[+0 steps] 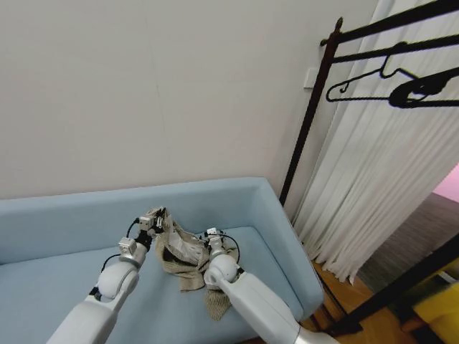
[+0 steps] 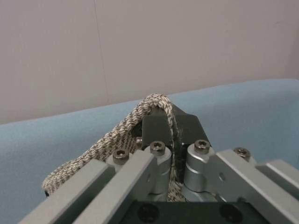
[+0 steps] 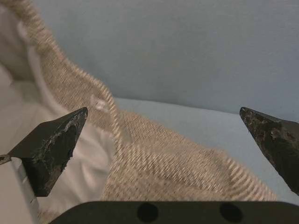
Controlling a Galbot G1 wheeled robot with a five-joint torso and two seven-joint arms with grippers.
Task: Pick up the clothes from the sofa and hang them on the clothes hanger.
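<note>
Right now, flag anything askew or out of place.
The knitted garment lies crumpled in a heap on the sofa, one edge pinched up by the left gripper. The right gripper sits open over its other side. Nothing looks spilled or damaged.

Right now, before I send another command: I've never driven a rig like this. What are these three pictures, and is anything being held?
This is a robot with two arms, each ending in a two-fingered gripper. The wide picture comes from a camera on its head, looking down at a light blue sofa with a beige knitted garment on it. A black clothes rack with a hanger stands to the robot's right. The other two pictures come from cameras on the wrists. The left wrist one shows the left gripper shut on a folded edge of the garment. The right wrist one shows the right gripper open, its dark fingers spread over the cloth, holding nothing.
</note>
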